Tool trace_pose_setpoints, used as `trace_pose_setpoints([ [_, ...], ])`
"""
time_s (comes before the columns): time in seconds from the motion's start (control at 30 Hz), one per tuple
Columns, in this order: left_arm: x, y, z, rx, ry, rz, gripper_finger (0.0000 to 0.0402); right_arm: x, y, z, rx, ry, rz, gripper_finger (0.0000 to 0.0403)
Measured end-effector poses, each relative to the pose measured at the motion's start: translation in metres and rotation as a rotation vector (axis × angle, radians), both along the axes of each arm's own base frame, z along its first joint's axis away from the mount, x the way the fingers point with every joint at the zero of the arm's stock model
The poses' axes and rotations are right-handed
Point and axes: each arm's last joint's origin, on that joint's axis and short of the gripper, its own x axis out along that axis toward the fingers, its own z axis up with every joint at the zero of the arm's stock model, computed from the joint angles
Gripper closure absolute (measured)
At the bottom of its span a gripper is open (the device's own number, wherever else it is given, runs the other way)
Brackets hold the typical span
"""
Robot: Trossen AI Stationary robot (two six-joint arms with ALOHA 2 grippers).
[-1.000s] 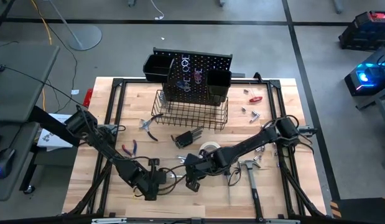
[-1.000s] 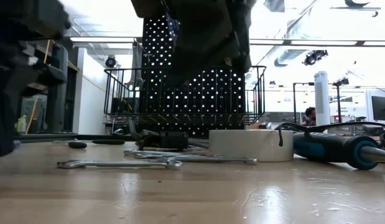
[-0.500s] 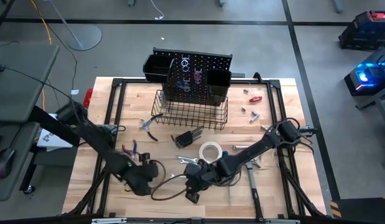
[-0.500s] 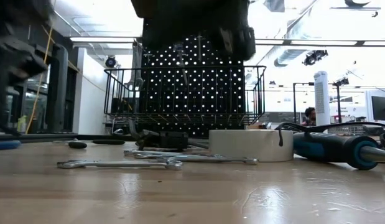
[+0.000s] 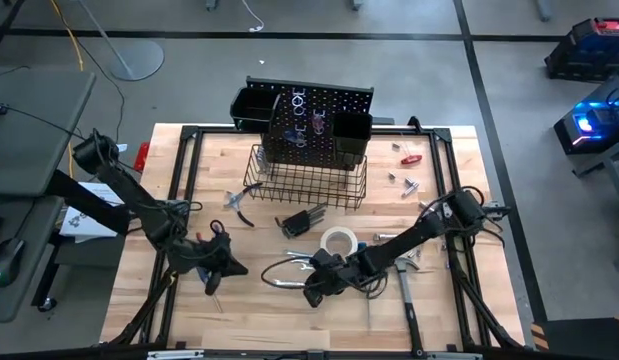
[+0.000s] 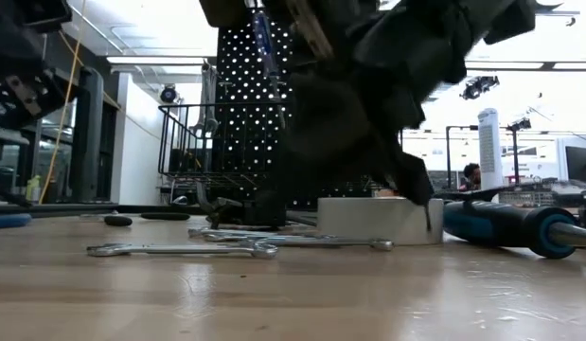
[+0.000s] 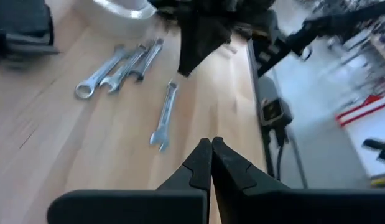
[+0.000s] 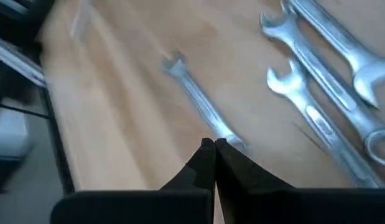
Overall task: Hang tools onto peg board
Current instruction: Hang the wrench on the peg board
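Left gripper [image 5: 211, 283] is raised over the front-left of the table [image 5: 439, 310], fingers [image 7: 201, 163] pressed together, holding nothing. Red-handled pliers [image 5: 211, 236] lie just behind it. Peg board [image 5: 319, 125] stands upright at the back centre, wire basket [image 5: 309, 180] in front of it. Loose wrenches [image 7: 120, 65] lie mid-table, one single wrench [image 5: 279, 283] nearer the front, white tape roll [image 5: 338, 241] just behind them. Right gripper [image 5: 311, 296] hangs over the single wrench, fingers [image 8: 211, 163] fully closed, empty. Hammer [image 5: 405, 285] lies to its right.
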Motion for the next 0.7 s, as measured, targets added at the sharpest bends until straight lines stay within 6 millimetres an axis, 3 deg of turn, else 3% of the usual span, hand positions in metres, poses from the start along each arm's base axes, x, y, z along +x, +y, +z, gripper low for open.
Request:
trace_pose_setpoints([
  [0.07, 0.001, 0.0, -0.002, 0.0, -0.004, 0.008, 0.0401, 0.001, 0.001, 0.007, 0.028, -0.016, -0.022, 0.0403],
  [0.2, 0.006, 0.0, -0.004, 0.002, -0.012, 0.034, 0.0401, -0.004, -0.002, -0.007, 0.007, 0.072, -0.051, 0.0403],
  [0.33, 0.009, -0.002, -0.01, 0.011, -0.001, 0.044, 0.0401, -0.003, -0.001, 0.0, 0.027, 0.053, -0.061, 0.0403],
  [0.53, 0.016, -0.008, -0.018, -0.002, 0.003, 0.052, 0.0402, -0.003, -0.001, -0.004, 0.001, 0.061, -0.041, 0.0403],
  [0.7, 0.02, -0.012, -0.023, -0.012, -0.006, 0.053, 0.0402, 0.001, 0.001, 0.002, -0.142, 0.059, 0.063, 0.0403],
])
